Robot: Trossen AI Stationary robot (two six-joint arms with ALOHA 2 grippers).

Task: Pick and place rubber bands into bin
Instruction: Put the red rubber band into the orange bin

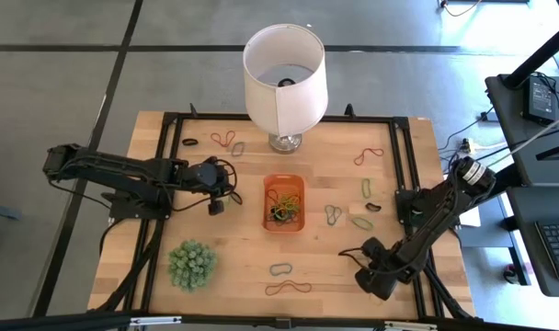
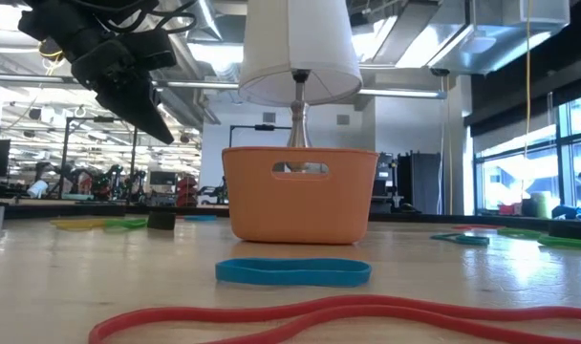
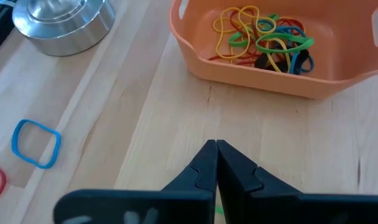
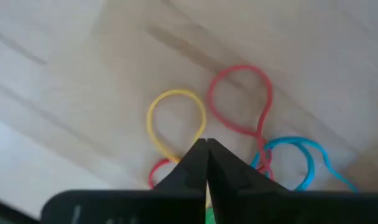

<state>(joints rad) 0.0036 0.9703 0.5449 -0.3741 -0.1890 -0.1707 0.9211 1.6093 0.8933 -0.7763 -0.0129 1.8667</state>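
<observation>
- The orange bin [image 1: 284,203] is being shown near the middle of the wooden surface [image 1: 325,276], in front of the base of the white lampshade [image 1: 283,75].
- A tangle of yellow, green, red, blue and black rubber bands [image 3: 263,43] is being held inside the bin.
- Other bands are being left scattered on the surface: a blue one [image 2: 292,271] and a red one [image 2: 348,317] before the bin, others along the far edge and to the right.
- The left pincer [image 1: 216,204] is being held above the surface just left of the bin, its fingers [image 3: 204,168] pressed together, with nothing seen between them.
- The right pincer [image 1: 349,253] is being held low near the front right, fingers together over a cluster of yellow [image 4: 175,121], red [image 4: 242,99] and blue [image 4: 291,158] bands; whether one is pinched cannot be told.
- A spiky green ball plant [image 1: 190,265] is being shown at the front left.
</observation>
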